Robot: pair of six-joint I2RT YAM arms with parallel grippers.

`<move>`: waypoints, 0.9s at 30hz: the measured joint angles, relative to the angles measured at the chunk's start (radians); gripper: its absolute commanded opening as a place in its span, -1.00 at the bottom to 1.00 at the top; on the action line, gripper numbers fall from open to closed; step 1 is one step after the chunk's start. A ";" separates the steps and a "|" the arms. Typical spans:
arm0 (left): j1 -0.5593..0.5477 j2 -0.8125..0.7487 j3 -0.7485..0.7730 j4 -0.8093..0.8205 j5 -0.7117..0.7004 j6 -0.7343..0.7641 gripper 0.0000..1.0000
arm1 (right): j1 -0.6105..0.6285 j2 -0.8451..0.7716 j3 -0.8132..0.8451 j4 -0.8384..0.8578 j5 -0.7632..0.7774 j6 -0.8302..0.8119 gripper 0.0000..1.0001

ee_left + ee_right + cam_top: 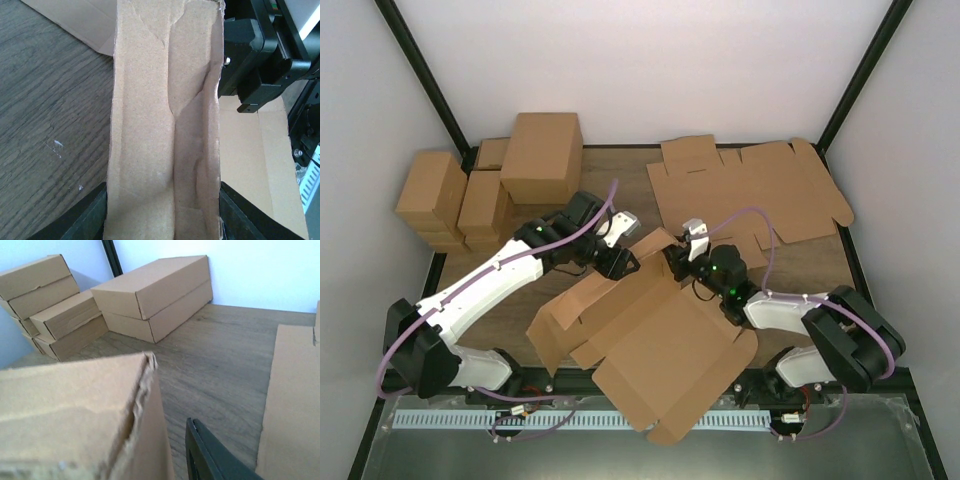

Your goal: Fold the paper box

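Note:
The paper box (655, 340) is a large brown die-cut sheet at the near middle, partly folded, with its far wall raised. My left gripper (620, 262) meets that wall from the left. In the left wrist view a folded cardboard strip (165, 125) fills the gap between the two fingers (87, 220), and both touch its edges. My right gripper (677, 262) is at the same wall from the right. In the right wrist view the box's corner (90, 415) covers one finger. The other finger (215, 457) stands clear of the cardboard.
A second flat die-cut sheet (750, 185) lies at the back right and shows in the right wrist view (292, 405). Folded brown cartons (490, 185) are stacked at the back left, also in the right wrist view (155, 292). Black frame posts stand at the back corners.

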 measured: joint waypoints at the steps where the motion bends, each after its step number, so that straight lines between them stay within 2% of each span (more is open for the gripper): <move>1: 0.000 0.000 0.000 0.000 0.002 0.001 0.04 | -0.001 0.002 0.006 0.002 -0.008 -0.002 -0.52; 4: 0.000 0.000 0.000 0.000 0.005 0.005 0.04 | -0.001 0.006 0.024 0.009 -0.025 -0.005 -0.61; 8: 0.000 0.000 0.000 -0.001 0.005 0.006 0.05 | -0.002 0.006 0.032 0.019 -0.037 -0.013 -0.97; 9: 0.000 0.000 0.000 0.003 0.006 0.005 0.06 | -0.002 0.006 0.032 0.016 -0.035 -0.024 -0.99; 14: -0.002 -0.001 0.001 0.015 0.011 -0.005 0.90 | -0.002 0.009 0.034 -0.010 -0.004 -0.036 -0.99; 15: -0.003 -0.002 0.001 0.013 0.009 -0.001 0.99 | -0.002 0.009 0.040 -0.021 0.008 -0.026 -0.99; 21: -0.003 -0.071 0.038 0.000 -0.053 -0.012 1.00 | -0.005 0.006 0.120 -0.120 0.091 0.030 -0.99; 27: -0.003 -0.281 0.166 0.008 -0.175 -0.040 1.00 | -0.100 -0.037 0.193 -0.269 0.119 0.179 -0.99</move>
